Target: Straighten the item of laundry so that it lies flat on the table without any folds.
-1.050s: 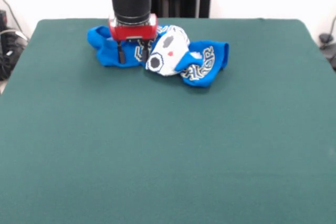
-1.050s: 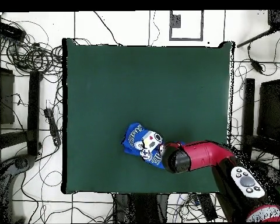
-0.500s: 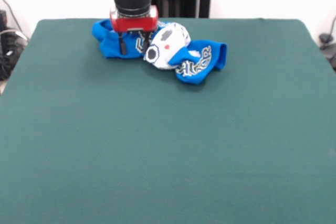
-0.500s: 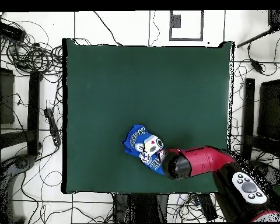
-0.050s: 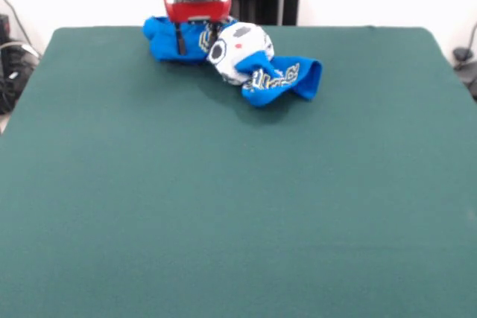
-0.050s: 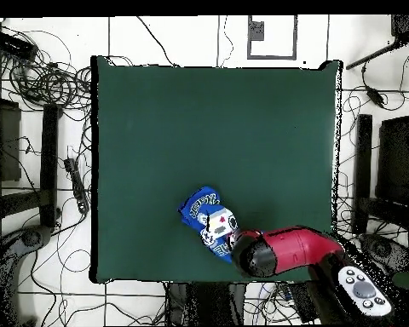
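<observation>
We've got the tool (image 5: 195,36) pinched shut on one end of the bunched-up T-shirt (image 5: 246,61) right by the far edge of the tabletop (image 5: 223,206), so this looks like the drag-it-out step. Its long axis runs along that edge; next we'd want to let go and spread the folded end.

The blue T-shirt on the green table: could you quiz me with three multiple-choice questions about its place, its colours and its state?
1. Where does the bright blue cloth T-shirt lie on the dark green felt table, front view?
A. Far edge
B. Centre
C. Near edge

2. Its print is:
A. Yellow
B. White
C. Black

3. The shirt is:
A. Flat
B. Crumpled
C. Rolled into a tube

Answers: 1 A, it sits by the top edge under the end effector; 2 B, white shapes and letters; 3 B, bunched in folds.
</observation>
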Robot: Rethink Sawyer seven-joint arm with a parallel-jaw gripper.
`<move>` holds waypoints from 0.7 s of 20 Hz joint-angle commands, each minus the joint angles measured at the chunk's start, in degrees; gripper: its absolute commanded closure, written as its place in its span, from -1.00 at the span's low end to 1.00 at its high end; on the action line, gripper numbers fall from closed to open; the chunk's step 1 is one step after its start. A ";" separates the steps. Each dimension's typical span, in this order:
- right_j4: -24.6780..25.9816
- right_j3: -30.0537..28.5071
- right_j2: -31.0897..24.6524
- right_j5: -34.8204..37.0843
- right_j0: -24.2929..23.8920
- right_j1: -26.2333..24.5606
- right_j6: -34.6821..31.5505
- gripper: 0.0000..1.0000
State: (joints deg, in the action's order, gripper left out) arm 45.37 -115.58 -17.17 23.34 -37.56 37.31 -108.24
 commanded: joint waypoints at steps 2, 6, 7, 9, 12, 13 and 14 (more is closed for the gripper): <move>-5.82 -12.84 -0.21 2.38 4.44 8.62 -6.13 -1.00; -8.14 -15.29 -0.67 2.35 5.22 10.56 -6.19 -1.00; -8.38 -15.38 -0.62 2.21 5.44 10.49 -6.13 -1.00; -8.49 -15.19 -0.17 1.79 5.94 10.15 -6.11 -1.00; -8.27 -14.37 0.79 1.17 6.76 9.37 -6.16 -1.00; -8.03 -13.83 1.09 0.86 7.05 8.72 -6.23 -1.00; -7.77 -13.29 1.42 0.44 7.39 7.89 -6.47 -1.00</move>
State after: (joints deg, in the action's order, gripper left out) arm 40.18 -126.76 -15.62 23.34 -33.20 46.70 -108.24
